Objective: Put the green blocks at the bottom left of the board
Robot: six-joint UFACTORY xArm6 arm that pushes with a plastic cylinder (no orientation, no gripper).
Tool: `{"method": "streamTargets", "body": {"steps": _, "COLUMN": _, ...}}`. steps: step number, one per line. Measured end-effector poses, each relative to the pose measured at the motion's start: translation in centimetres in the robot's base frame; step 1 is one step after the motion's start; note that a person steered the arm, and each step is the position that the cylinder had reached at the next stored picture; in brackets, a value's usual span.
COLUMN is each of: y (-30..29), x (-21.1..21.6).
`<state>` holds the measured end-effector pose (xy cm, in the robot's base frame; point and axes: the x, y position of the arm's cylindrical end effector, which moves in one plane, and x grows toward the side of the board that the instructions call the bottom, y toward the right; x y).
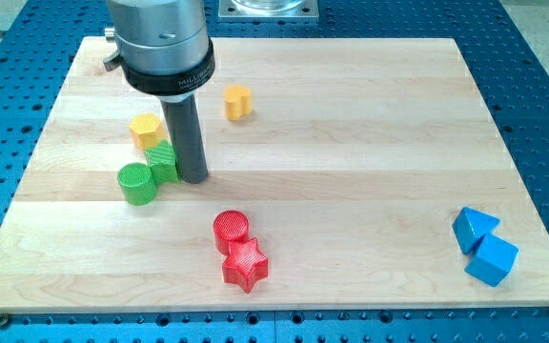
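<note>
A green cylinder (pixel 138 183) stands at the board's left middle. A second green block (pixel 162 161), partly hidden by the rod, touches it on its upper right. My tip (pixel 193 177) rests on the board just right of this second green block, touching or nearly touching it. The rod rises from there to the arm's grey housing at the view's top left.
A yellow block (pixel 146 130) sits just above the green pair, and another yellow block (pixel 238 101) lies further right. A red cylinder (pixel 232 229) and a red star (pixel 245 264) sit at bottom centre. Two blue blocks (pixel 484 246) lie at the bottom right. The wooden board (pixel 351 143) has blue table around it.
</note>
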<state>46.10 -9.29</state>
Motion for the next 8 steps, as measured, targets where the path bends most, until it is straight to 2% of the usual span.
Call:
{"method": "streamTargets", "body": {"steps": 1, "y": 1.8, "x": -1.8}}
{"method": "streamTargets", "body": {"steps": 2, "y": 1.1, "x": -4.5}}
{"method": "streamTargets", "body": {"steps": 3, "y": -2.1, "x": -4.5}}
{"method": "streamTargets", "body": {"steps": 5, "y": -5.1, "x": 2.2}}
{"method": "streamTargets", "body": {"steps": 6, "y": -4.4, "x": 3.3}}
{"method": "streamTargets", "body": {"steps": 7, "y": -1.2, "x": 1.9}}
{"method": "streamTargets", "body": {"steps": 8, "y": 1.1, "x": 2.5}}
